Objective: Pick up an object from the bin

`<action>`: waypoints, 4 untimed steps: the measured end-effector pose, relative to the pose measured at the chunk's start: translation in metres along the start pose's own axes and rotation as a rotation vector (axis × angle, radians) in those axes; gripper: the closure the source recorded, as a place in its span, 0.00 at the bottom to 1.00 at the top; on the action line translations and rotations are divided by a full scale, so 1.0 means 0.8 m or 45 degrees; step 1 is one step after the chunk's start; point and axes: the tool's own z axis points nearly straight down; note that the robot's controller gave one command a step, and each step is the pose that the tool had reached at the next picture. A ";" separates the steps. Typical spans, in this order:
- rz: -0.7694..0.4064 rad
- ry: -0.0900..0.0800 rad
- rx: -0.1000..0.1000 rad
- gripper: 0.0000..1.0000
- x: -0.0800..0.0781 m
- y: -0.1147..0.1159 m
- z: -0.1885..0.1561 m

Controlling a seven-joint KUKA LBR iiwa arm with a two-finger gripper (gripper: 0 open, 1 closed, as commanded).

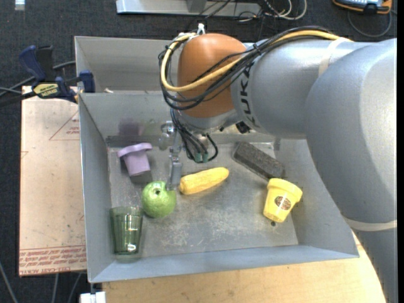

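My gripper hangs under the arm's wrist in the middle left of the bin, its tip just above the bin floor. A green apple lies right below and slightly left of the tip, touching or nearly touching it. Just to its right lies a yellow corn cob, pointing up to the right. Left of the gripper, a purple cup rests on the floor. Nothing shows held in the gripper.
A green translucent glass stands upright in the front left corner. A yellow cup lies on its side at the right, with a dark grey block behind it. The arm covers the bin's back right.
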 end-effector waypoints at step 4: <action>-0.159 -0.016 -0.007 0.00 0.015 -0.142 0.039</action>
